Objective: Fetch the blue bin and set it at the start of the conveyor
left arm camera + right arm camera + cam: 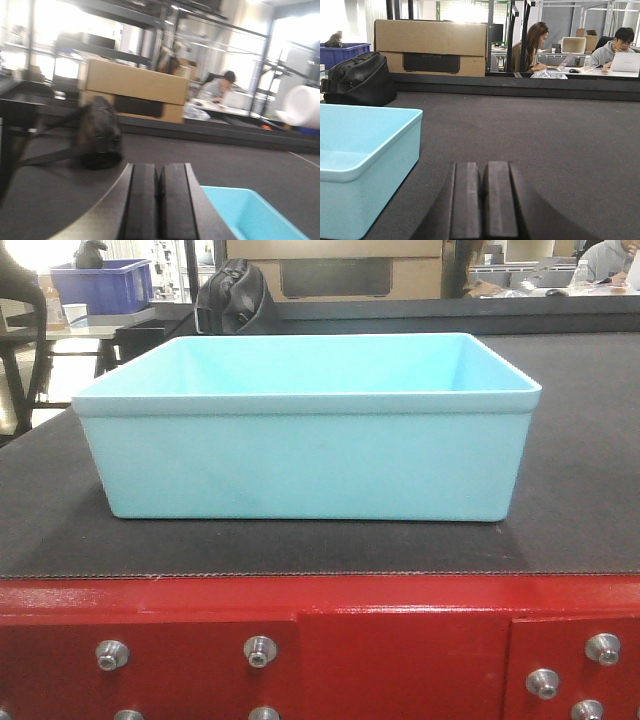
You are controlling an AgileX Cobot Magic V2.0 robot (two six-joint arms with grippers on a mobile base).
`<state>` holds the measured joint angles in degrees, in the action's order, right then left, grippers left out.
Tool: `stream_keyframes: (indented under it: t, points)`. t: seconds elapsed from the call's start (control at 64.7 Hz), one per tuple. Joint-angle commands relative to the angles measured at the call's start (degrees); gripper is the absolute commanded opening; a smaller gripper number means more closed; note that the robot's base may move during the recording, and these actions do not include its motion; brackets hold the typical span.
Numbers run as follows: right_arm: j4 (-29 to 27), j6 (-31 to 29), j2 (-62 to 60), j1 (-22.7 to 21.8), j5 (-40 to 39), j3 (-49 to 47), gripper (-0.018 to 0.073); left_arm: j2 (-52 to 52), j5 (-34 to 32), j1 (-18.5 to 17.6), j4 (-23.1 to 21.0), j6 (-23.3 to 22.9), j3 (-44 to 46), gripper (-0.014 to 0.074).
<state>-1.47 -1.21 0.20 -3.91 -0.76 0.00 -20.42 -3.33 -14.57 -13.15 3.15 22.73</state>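
Red panel [320, 640]: nearest the front camera, bolted, edging the conveyor start [580, 490]; we read this as the belt's loading end.
Left gripper [159, 200]: our pads sit pressed together with nothing between them, hovering low over the belt; the view is blurred, so we cannot tell how high.
Black bag [97, 132]: ahead and to the left of our left pincer, lying on the belt, apart from the bin.
Blue bin [305, 430]: upright on the dark belt just behind the red panel, empty; its corner shows just right of our left pincer and its wall just left of our right one, so it lies between them, touched by neither.
Right gripper [481, 200]: pads together, holding nothing, beside the bin.
Judgement: we take the bin as already set down, both arms free of it.
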Motion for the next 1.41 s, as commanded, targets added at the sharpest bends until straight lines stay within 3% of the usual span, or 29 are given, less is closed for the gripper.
stream_keyframes:
  t: [0.0, 0.108, 0.216, 0.309, 0.464, 0.665, 0.726, 1.391]
  points:
    - [-0.22, -0.22, -0.20, -0.04, -0.55, 0.00, -0.0165, 4.75, 0.65, 4.43, 0.69, 0.26, -3.44, -0.0111]
    - [-0.22, -0.22, -0.20, -0.04, -0.55, 0.00, -0.0165, 10.80, 6.84, 9.54, 3.07, 0.26, -6.11, -0.0111]
    - [-0.22, -0.22, -0.20, -0.04, -0.55, 0.00, -0.0165, 15.18, 8.92, 13.40, 11.02, 0.26, -9.23, -0.0111]
    - [-0.22, -0.22, -0.20, -0.04, -0.55, 0.00, -0.0165, 18.29, 8.77, 15.63, 11.38, 0.26, -12.38, -0.0111]
    - [-0.22, -0.22, -0.20, -0.04, -0.55, 0.00, -0.0165, 20.42, 7.93, 15.66, 13.59, 0.26, -17.69, -0.0111]
    - [-0.22, -0.22, -0.20, -0.04, -0.55, 0.00, -0.0165, 20.42, 5.15, 15.55, 12.24, 0.26, -22.62, -0.0111]
    - [-0.22, -0.22, -0.20, -0.04, -0.55, 0.00, -0.0165, 20.42, 1.21, 15.55, 11.65, 0.26, -22.73, -0.0111]
    - [-0.22, -0.22, -0.20, -0.04, -0.55, 0.00, -0.0165, 20.42, 1.29, 15.55, 10.30, 0.26, -22.73, -0.0111]
